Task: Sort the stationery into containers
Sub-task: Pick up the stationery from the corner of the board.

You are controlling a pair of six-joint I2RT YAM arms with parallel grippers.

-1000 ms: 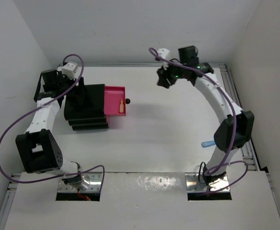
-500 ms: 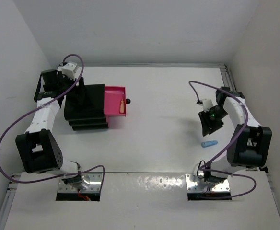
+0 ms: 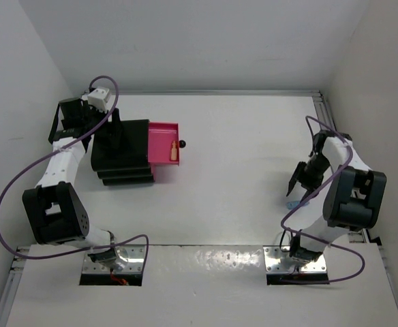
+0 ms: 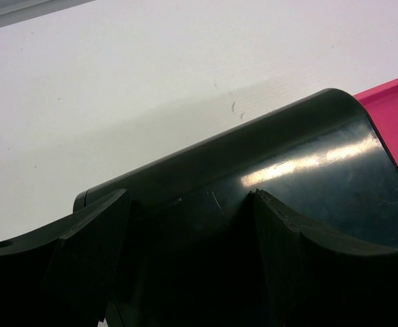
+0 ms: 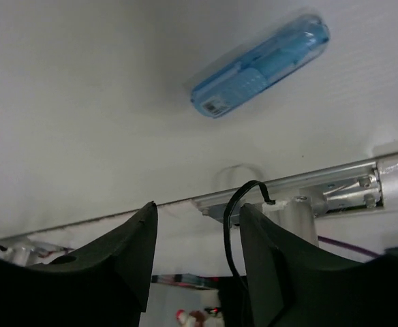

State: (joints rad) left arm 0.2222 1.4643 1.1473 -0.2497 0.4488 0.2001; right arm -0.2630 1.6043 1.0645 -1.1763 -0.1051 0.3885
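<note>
From above, the light-blue highlighter barely shows beside the right hand.

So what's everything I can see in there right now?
Stepped box: one, black, on the left of the table.
Drawer: one, pink, pulled open from the box.
Knob: one, black, round, on the drawer front.
Small orange item: one, lying in the open drawer.
Highlighter: one, light blue, lying on the table by the right arm.
Table: one, white.
Left gripper: black, jaws wide, at the box's top.
Right gripper: black, open, empty, near the highlighter.
</note>
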